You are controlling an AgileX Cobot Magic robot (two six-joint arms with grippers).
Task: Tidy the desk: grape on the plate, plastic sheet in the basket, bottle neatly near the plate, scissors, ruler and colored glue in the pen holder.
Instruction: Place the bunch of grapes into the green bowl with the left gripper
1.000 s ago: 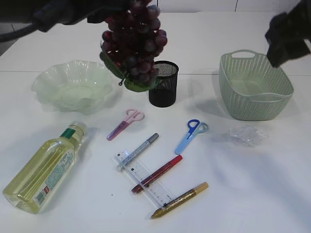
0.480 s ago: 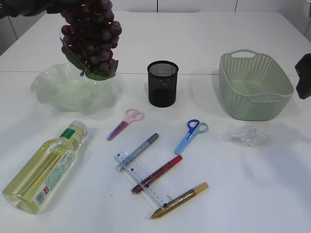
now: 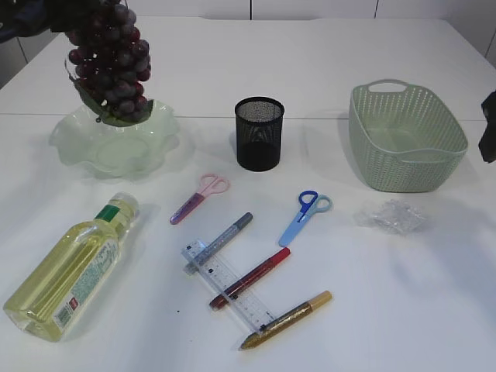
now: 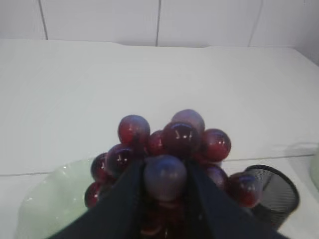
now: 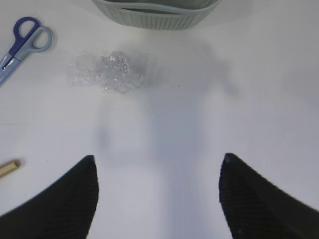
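My left gripper [image 4: 164,172] is shut on a bunch of dark red grapes [image 3: 108,62] and holds it above the pale green wavy plate [image 3: 159,124] at the back left. My right gripper [image 5: 158,162] is open and empty above the table, short of the crumpled clear plastic sheet [image 5: 107,72], which lies in front of the green basket [image 3: 407,136]. The oil bottle [image 3: 70,267] lies on its side at the front left. Pink scissors [image 3: 200,197], blue scissors [image 3: 304,215], a clear ruler [image 3: 232,291] and three glue pens [image 3: 249,277] lie before the black mesh pen holder [image 3: 260,133].
The right arm shows only as a dark edge [image 3: 488,128] at the far right of the exterior view. The pen holder's rim [image 4: 279,191] and the plate [image 4: 50,204] show under the grapes in the left wrist view.
My left gripper has carried the grapes leftward from beside the pen holder to above the plate. The right arm has drawn back toward the right edge.
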